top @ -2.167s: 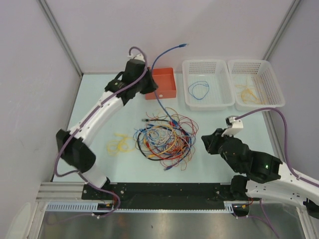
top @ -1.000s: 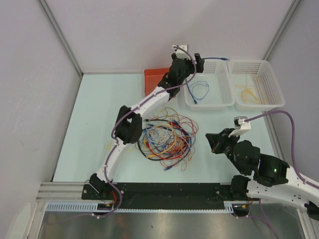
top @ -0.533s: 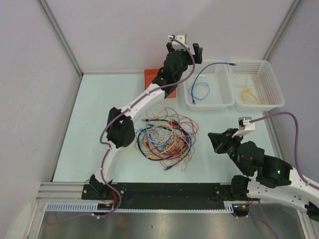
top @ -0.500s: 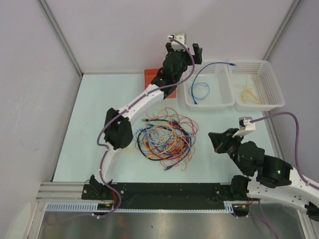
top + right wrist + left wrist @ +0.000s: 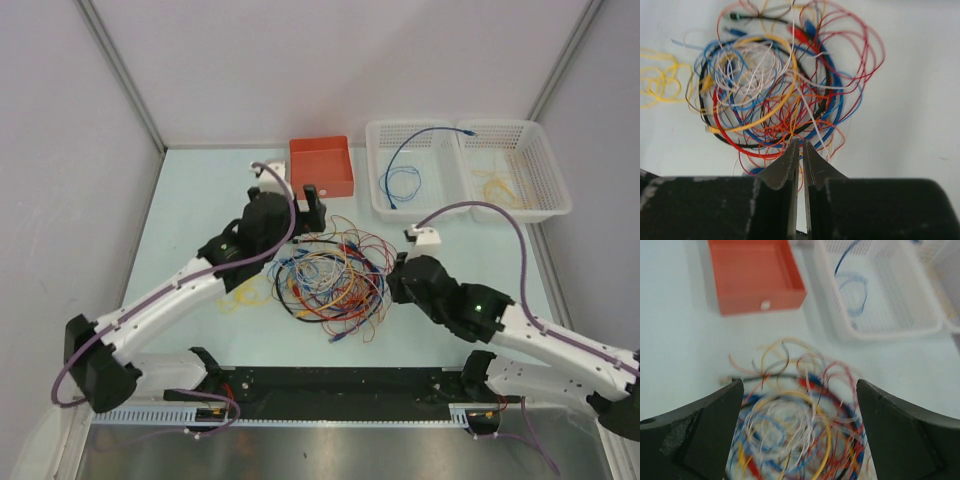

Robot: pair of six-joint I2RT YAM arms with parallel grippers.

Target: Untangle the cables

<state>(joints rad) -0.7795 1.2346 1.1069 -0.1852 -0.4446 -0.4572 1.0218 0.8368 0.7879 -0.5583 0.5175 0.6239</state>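
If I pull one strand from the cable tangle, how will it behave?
Probably floppy: the cables lie in thin, loose loops. It likely drags neighbours, since strands cross everywhere. The pile looks light, so it may slide.

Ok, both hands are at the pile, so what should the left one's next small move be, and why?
Probably lower the left hand straight down and close on a single strand at the top of the tangle of cables. Its fingers stand wide open high above the pile and hold nothing, while the right hand is nearly closed at the pile's right edge.

Cables (image 5: 333, 280) on table (image 5: 190, 200), box (image 5: 321, 166) behind, baskets (image 5: 440, 190) right of box
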